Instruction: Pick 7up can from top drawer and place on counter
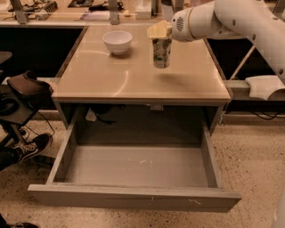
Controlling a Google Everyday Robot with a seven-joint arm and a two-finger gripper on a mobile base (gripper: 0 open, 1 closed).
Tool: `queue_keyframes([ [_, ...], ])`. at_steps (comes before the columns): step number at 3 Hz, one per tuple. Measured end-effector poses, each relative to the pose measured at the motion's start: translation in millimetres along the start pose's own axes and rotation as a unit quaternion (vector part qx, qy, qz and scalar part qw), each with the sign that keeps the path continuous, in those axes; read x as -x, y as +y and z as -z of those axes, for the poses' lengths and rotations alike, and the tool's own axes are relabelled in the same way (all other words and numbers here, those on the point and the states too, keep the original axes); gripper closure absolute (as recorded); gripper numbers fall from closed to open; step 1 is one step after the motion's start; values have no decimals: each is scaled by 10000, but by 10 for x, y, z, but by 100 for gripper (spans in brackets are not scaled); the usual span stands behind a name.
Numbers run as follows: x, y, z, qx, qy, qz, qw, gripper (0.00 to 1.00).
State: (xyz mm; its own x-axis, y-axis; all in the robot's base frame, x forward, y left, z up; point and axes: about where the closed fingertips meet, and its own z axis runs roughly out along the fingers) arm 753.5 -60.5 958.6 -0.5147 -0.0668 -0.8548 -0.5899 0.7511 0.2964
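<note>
The end effector is hanging in the upper middle of the frame, over the far part of the tabletop, and its yellowish fingers are gripping the upper part of the 7up can from the right. The can is standing upright beneath them, its mottled print facing the camera; whether its base is touching the glossy surface or floating just above it cannot be told, though a soft shadow is falling on the beige top just to the lower right of it. The white arm is reaching in from the upper right corner and is ending at the can's top. A white bowl is sitting to the left of the can, near it but apart, toward the far left of the tabletop. Below the tabletop's front edge, the top drawer is standing pulled all the way out toward the bottom of the frame, showing a bare grey floor between its low side walls. A dark sneaker is resting on the speckled floor at the left edge, beside the drawer's left wall. A cluttered shelf with metal posts is running along the top of the frame behind the tabletop.
</note>
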Motion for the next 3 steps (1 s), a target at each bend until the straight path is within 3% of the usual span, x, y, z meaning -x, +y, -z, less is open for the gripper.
queue_keyframes([
  [1, -22, 5, -16, 8, 22, -5, 10000, 80],
  [3, -23, 5, -16, 8, 22, -5, 10000, 33],
])
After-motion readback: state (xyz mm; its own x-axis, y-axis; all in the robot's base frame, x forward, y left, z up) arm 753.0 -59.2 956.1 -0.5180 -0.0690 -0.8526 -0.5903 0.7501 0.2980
